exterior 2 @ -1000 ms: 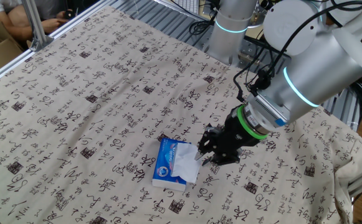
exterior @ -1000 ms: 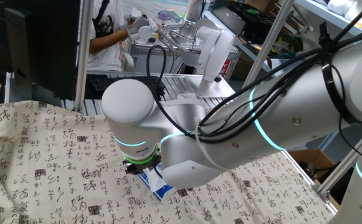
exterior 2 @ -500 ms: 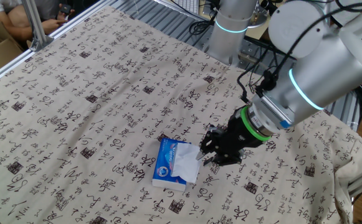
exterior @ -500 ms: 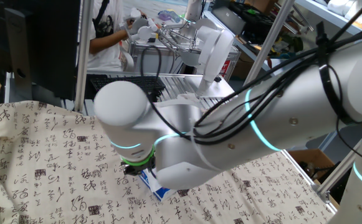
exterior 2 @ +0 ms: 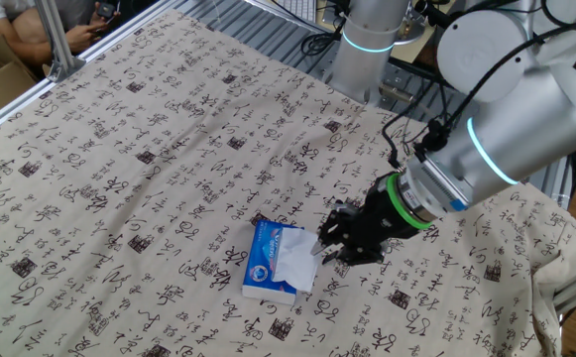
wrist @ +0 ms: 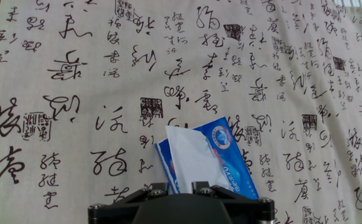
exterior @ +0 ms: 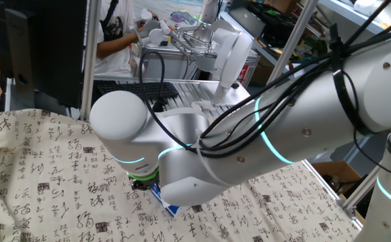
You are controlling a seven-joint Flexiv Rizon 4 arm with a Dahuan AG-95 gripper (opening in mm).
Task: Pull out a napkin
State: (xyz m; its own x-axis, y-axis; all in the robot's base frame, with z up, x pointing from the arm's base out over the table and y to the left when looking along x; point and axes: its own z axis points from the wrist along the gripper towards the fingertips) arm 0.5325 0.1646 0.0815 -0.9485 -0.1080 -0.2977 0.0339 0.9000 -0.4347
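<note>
**Arm swings, napkin barely budges**

From where I stand, the big change over the last second is in the arm's upper joints rather than at the pack. In one fixed view the large white joint housing has slid leftward and lower, and in the other fixed view the arm's silver body has drifted right and down a little. The gripper itself has hardly shifted; it sits at the right edge of the tissue pack, just as before.

The napkin stands up out of the pack's top opening, a crumpled white sheet, and in the hand view its lower end disappears between the two fingers at the bottom of the frame. The jaws look drawn in close around it, so I judge the sheet is pinched. Its shape looks the same as a second ago, which suggests the pull has only just begun, or the arm is re-posing before it draws away. Most of the sheet is not yet free.

The pack is blue and white with a round emblem and white lettering, too small to read. The tablecloth is printed all over with black brush-style characters and small square seal marks; I cannot read them.
</note>
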